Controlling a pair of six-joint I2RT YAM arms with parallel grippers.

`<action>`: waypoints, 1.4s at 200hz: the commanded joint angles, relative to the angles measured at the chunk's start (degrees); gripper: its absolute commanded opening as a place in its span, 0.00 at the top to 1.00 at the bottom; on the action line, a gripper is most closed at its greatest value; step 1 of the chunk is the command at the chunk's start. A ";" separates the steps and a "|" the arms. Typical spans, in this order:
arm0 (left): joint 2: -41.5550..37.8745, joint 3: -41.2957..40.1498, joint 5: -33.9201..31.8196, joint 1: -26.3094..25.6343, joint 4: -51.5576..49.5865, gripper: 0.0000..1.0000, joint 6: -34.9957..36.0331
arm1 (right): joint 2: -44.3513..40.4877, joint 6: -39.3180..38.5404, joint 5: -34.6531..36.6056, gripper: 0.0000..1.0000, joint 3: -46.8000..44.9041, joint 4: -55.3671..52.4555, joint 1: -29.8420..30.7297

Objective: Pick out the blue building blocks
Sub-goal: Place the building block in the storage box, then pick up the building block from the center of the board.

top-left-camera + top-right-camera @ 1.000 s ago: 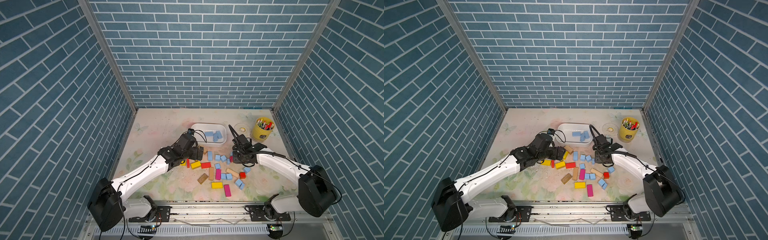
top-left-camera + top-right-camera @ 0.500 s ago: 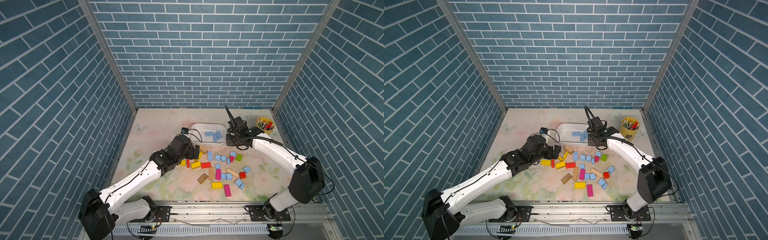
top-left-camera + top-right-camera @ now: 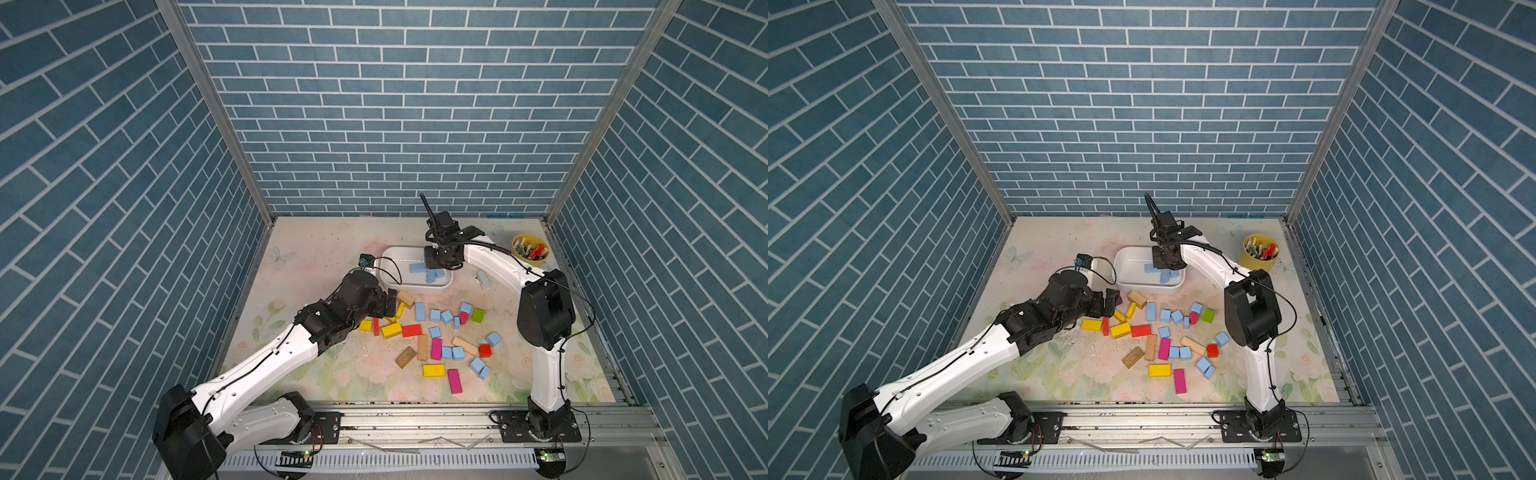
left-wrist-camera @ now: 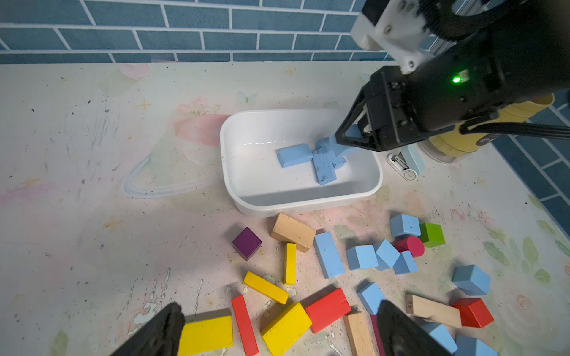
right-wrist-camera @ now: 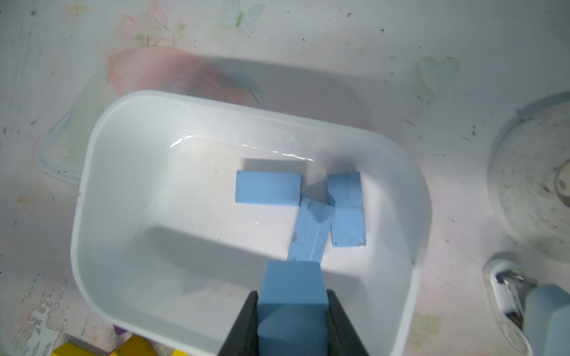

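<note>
R gripper, clamped on a blue cube, has moved from the pile to above the white tray w/ sorted blue blocks: release due. L gripper, fingers apart, is over the pile; loose blue blocks remain.

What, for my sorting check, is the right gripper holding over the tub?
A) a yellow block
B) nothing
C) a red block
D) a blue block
D: in the right wrist view, the right gripper is shut on a blue block above the tub.
</note>
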 commanded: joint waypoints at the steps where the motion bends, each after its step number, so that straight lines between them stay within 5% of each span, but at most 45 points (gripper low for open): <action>1: -1.28 -1.01 -1.18 -0.14 -0.65 0.01 0.81 | 4.57 -2.53 0.03 0.89 5.59 -4.46 0.14; 71: -1.37 -1.28 -1.31 -0.13 -0.65 0.01 0.49 | 16.84 -3.80 2.58 0.77 19.12 -10.12 -0.42; 126: -1.31 -1.19 -1.27 -0.18 -1.09 0.01 0.21 | 18.02 -3.31 2.35 0.46 22.49 -10.80 -0.92; 162: -1.19 -1.12 -1.59 -0.13 -1.68 0.01 -0.35 | 14.17 -3.40 0.37 0.34 21.98 -10.09 -0.99; 208: -0.30 -0.56 -1.19 -0.13 -2.88 0.01 -1.19 | 2.03 -3.38 -0.64 0.30 13.08 -6.09 -0.94; 280: 2.73 0.22 2.45 -0.21 -3.13 0.01 -1.54 | -22.50 -3.22 1.14 0.27 -14.88 1.33 -0.97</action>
